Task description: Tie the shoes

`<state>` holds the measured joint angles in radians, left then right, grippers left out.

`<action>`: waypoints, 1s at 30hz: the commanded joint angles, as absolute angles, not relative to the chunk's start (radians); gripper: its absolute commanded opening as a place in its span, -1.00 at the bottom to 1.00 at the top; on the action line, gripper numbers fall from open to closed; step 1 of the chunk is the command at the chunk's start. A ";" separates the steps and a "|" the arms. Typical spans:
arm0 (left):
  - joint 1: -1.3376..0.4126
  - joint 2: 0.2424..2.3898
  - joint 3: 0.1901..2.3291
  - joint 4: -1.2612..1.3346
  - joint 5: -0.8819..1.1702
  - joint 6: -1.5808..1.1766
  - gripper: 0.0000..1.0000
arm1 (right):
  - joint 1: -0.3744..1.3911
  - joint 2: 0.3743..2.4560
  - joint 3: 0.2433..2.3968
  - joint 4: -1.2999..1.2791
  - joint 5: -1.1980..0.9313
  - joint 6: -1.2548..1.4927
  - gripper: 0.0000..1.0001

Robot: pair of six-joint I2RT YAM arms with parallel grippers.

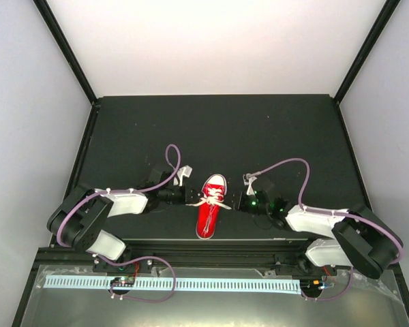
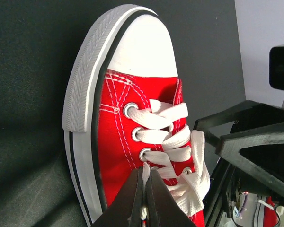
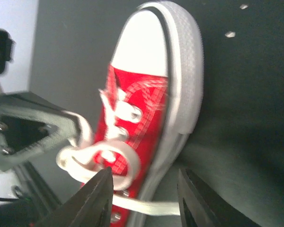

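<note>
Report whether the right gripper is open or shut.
Open: the right gripper has its fingers apart, with a white lace showing across the gap.

The red sneaker [image 1: 210,208] lies between the left claw [image 1: 195,197] and the right claw [image 1: 233,202].

Matt red woven canvas on the sneaker [image 2: 116,156], white stitching; toe cap [image 2: 144,47] smooth white rubber, sole edge [image 2: 78,94] ribbed. Flat white cloth laces [image 2: 168,111], shiny metal eyelets [image 2: 129,109]. Dark matt table [image 2: 28,71], faintly grainy.
</note>
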<state>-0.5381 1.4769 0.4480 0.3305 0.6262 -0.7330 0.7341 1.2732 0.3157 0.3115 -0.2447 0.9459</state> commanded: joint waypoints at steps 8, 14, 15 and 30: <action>-0.539 1.452 0.479 0.318 0.673 -0.690 -0.97 | 0.730 1.403 0.404 0.414 -0.300 0.929 -0.03; -0.540 1.459 0.483 0.321 0.677 -0.690 -0.97 | 0.730 1.445 0.405 0.425 -0.308 0.929 -0.39; -0.540 1.459 0.483 0.320 0.675 -0.690 -0.97 | 0.730 1.444 0.406 0.422 -0.306 0.929 -0.50; -0.539 1.436 0.466 0.299 0.598 -0.709 -0.97 | 0.730 1.297 0.389 0.242 -0.169 0.887 -0.97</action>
<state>-0.5381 1.4525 0.4515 0.3038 0.6254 -0.7109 0.7334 1.3209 0.3923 0.2882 -0.2398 0.9161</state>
